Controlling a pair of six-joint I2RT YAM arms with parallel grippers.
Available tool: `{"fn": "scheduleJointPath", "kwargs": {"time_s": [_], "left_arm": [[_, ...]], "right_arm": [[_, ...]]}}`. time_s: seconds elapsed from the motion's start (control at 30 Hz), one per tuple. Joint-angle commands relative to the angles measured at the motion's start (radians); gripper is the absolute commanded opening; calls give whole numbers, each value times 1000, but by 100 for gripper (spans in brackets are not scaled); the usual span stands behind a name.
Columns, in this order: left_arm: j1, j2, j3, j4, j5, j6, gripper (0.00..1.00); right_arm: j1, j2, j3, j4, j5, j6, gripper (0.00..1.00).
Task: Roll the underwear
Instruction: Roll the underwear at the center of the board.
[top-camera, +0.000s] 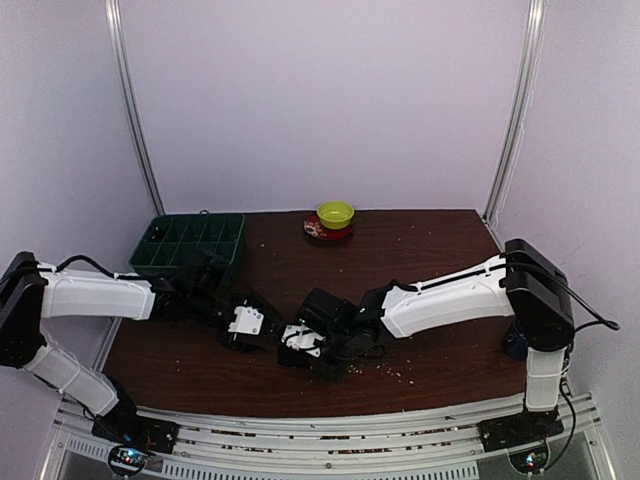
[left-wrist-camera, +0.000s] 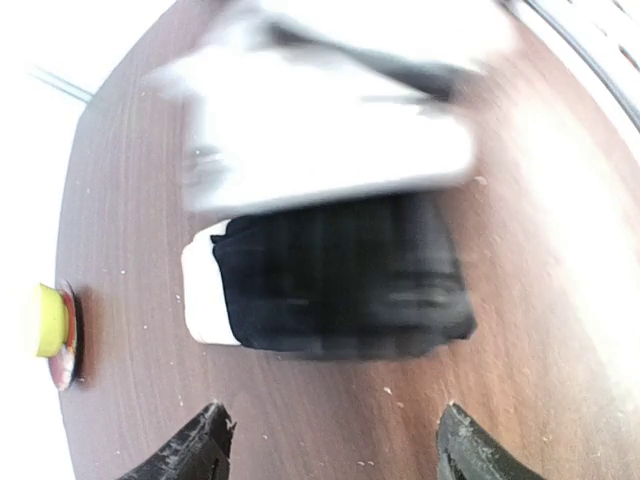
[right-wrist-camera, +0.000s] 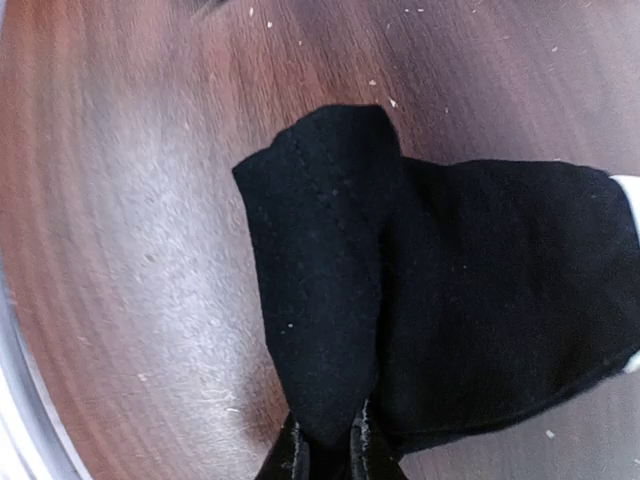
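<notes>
We think the roll is only just starting: the underwear (left-wrist-camera: 340, 290) lies on the table (top-camera: 430, 250), well in front of the bowl (top-camera: 335, 213), with one edge turned up and over and the rest flat. Our right fingers (right-wrist-camera: 362, 450) are pinched on that edge. Our left fingers (left-wrist-camera: 190, 450) are wide apart and hold nothing, so nearly all the rolling is left.

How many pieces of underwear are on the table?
1: black underwear with a white band, centre-front on the table, a fold pinched in the right claw. Another may be hidden.
</notes>
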Motion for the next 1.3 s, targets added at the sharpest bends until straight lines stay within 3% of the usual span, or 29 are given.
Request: {"fn": "scheduleJointPath", "kwargs": {"time_s": [0.0, 0.3, 0.53, 0.73, 0.87, 1.03, 1.1, 1.17, 1.27], "left_arm": [[-71, -31, -101, 208, -91, 83, 71], [-250, 22, -179, 401, -307, 59, 62], [-271, 96, -151, 413, -351, 17, 59], [-277, 166, -139, 433, -407, 16, 50], [-277, 196, -128, 440, -434, 1, 40], [-278, 213, -96, 340, -406, 7, 14], [-278, 221, -70, 257, -387, 15, 1], [-278, 230, -39, 173, -379, 17, 0], [-276, 257, 29, 37, -363, -6, 0]], "right_arm": [[-65, 109, 9, -192, -329, 62, 0], [-137, 153, 67, -249, -413, 77, 0], [-148, 168, 78, -247, -407, 74, 0], [-158, 165, 73, -243, -408, 70, 0], [-162, 165, 70, -243, -403, 64, 0], [-170, 146, 67, -238, -380, 65, 0], [-172, 114, 60, -229, -353, 65, 3], [-173, 62, 40, -208, -322, 65, 11], [-171, -42, -7, -161, -290, 62, 31]]}}
